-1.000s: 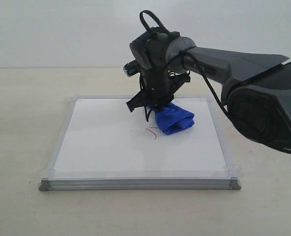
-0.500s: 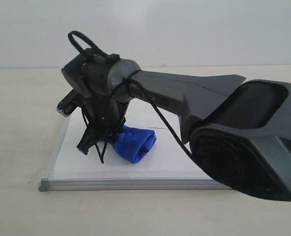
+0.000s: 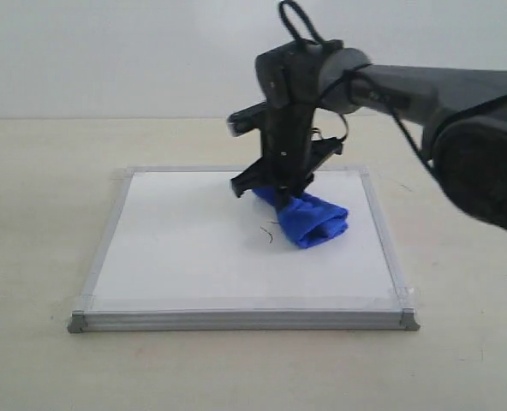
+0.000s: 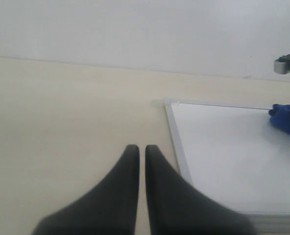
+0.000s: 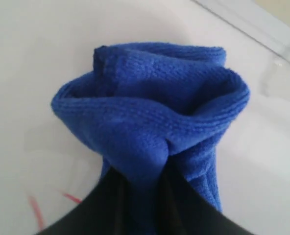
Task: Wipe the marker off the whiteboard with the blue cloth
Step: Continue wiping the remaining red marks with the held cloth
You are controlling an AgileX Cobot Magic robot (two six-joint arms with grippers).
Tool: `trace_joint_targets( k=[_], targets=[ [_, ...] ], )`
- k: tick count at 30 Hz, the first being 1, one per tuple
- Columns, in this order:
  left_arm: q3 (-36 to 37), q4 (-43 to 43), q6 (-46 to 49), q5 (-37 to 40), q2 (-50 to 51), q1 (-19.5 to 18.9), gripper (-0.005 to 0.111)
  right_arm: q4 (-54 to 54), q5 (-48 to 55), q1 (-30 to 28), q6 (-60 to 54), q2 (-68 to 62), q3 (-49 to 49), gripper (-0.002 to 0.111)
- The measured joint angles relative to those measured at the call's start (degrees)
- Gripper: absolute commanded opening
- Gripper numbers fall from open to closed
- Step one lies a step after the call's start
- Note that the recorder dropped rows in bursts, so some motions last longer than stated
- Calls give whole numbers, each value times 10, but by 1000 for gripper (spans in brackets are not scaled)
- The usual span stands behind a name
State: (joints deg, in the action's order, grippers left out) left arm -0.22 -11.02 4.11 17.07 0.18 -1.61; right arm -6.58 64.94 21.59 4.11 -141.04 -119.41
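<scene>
The whiteboard (image 3: 193,257) lies flat on the beige table, framed in silver-grey. My right gripper (image 3: 281,193) is shut on the blue cloth (image 3: 309,220), whose bundle rests on the board right of centre. A short remnant of the marker (image 3: 269,233) shows just left of the cloth. The right wrist view shows the blue cloth (image 5: 155,117) pinched between the dark fingers (image 5: 110,196), with red marker strokes (image 5: 37,210) beside them. My left gripper (image 4: 142,149) is shut on nothing, over bare table next to the whiteboard (image 4: 233,156), with the blue cloth (image 4: 284,117) at that view's edge.
The right arm (image 3: 442,94) reaches in from the right over the board's back edge. Clear tape (image 3: 405,295) holds the board's corners to the table. A white wall stands behind the table.
The right gripper swung the cloth from right of centre to the board's front left, then back to right of centre. The red strokes by the cloth have shrunk to a short mark.
</scene>
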Motion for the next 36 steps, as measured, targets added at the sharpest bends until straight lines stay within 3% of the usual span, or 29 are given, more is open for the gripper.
trace_joint_targets(
  k=[5, 10, 18, 23, 27, 32, 36],
  targets=[
    [0, 0, 0, 0, 0, 0, 4, -27, -8, -46, 7, 57, 112, 0],
    [0, 0, 0, 0, 0, 0, 4, -40, -3, -53, 15, 82, 158, 0],
    [0, 0, 0, 0, 0, 0, 4, -36, -26, 33, 4, 82, 165, 0],
    [0, 0, 0, 0, 0, 0, 4, 3, -25, 113, -56, 56, 119, 0],
    [0, 0, 0, 0, 0, 0, 4, -4, 1, 139, -84, 37, 77, 0],
    [0, 0, 0, 0, 0, 0, 4, -20, 28, 113, -8, 23, 43, 0],
    [0, 0, 0, 0, 0, 0, 4, 10, 26, 45, 47, 18, 31, 0]
  ],
)
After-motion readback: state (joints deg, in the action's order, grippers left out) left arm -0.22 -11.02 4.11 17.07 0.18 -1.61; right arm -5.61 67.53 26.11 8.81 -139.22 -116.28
